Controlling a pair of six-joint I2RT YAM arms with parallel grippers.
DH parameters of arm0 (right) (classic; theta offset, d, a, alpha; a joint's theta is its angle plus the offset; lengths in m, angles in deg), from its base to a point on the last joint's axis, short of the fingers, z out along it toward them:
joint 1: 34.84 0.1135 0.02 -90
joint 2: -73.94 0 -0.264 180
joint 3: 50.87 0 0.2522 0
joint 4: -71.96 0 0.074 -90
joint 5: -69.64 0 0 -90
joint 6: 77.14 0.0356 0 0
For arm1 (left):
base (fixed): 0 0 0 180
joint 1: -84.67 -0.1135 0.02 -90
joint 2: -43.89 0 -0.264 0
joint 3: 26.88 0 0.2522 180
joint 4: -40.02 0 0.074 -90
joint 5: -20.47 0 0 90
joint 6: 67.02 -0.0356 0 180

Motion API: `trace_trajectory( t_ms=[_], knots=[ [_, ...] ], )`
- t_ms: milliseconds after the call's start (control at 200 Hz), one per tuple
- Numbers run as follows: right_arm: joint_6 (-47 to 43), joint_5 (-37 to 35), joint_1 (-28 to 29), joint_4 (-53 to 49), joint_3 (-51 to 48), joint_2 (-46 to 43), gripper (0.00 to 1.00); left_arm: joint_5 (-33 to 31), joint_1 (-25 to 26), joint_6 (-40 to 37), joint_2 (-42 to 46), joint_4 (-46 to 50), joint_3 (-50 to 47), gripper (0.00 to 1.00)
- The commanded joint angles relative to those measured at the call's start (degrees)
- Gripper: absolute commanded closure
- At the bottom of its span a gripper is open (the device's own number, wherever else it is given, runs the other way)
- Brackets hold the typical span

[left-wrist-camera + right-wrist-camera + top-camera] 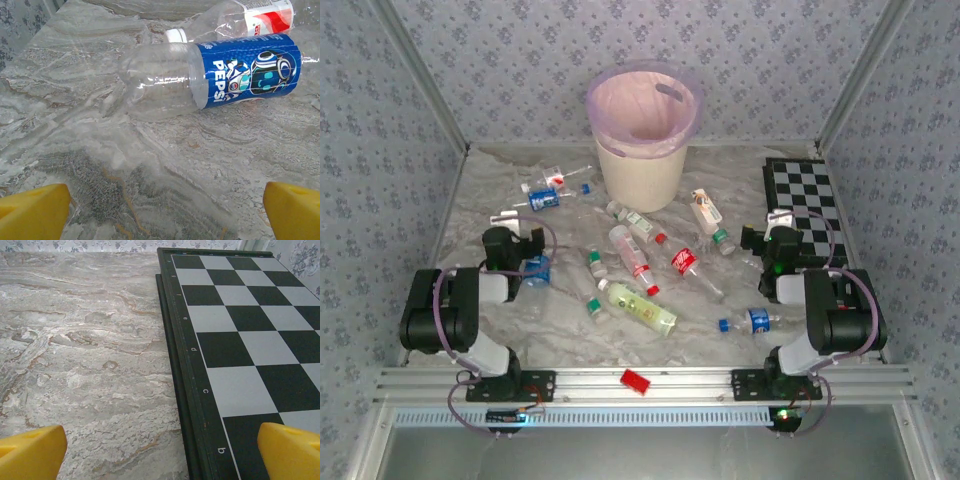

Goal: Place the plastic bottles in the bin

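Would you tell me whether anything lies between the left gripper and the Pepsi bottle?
Nothing visible does. In the left wrist view, bare table runs from the open jaws of the left gripper to the Pepsi bottle, which lies on its side just ahead. A red-labelled bottle lies behind it, out of the way.

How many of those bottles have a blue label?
3 that I can make out: the far-left bottle, left of the bin; the near-left bottle, lower in the overhead view; the near-right bottle, on the near side of the chequered board. Labels turned away may hide more.
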Motion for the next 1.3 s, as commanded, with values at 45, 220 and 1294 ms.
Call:
trace_trajectory(
  t_ms=[45, 220, 1294],
  knots=[
    [0.3, 0.4, -0.4, 1.3, 0.1, 0.3, 0.00, 0.4, 0.2, -0.1, 0.1, -1.5, 0.9, 0.01],
    [0.3, 0.4, -0.4, 1.3, 0.0, 0.3, 0.00, 0.3, 0.2, -0.1, 0.1, -1.5, 0.9, 0.01],
    [5.6, -1.5, 2.2, -42.8, 19.5, -13.1, 0.00, -10.2, 6.9, 4.2, 18.9, 47.6, 20.6, 0.01]
  ],
)
